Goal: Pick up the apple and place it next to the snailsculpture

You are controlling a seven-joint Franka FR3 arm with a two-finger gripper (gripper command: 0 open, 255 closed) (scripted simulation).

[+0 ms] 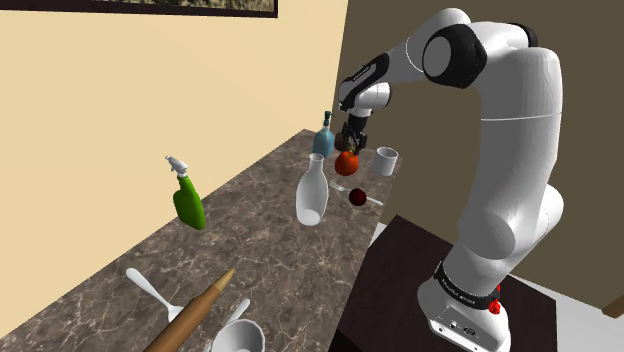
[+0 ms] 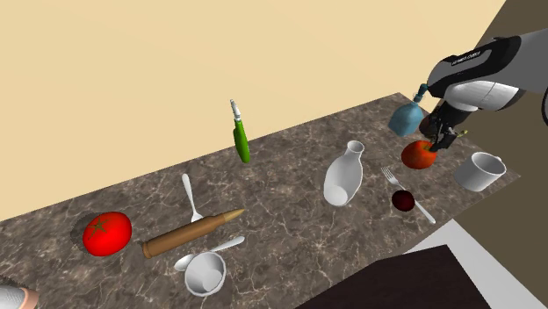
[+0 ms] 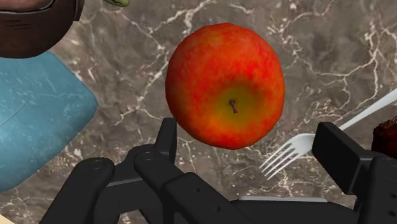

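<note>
You are seeing the rolling pin [image 1: 195, 310] and the white cup [image 1: 238, 338] running off the shoulder view's near edge — a pale thing [image 2: 10, 298] is being cropped at the second exterior view's near-left corner, and the dark red lump [image 2: 403, 200] is showing too small to name.

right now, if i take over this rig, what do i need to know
Hand: the gripper is open and sits right over the apple, fingers apart, not clasping it.
Things: the apple rests on the marble counter, between the blue bottle and the fork.
I cannot tell which thing is the snail sculpture, so find it before moving.
Done: the gripper is lined up on the apple.
Left: lower, close, lift, then set the apple beside the sculpture.
</note>
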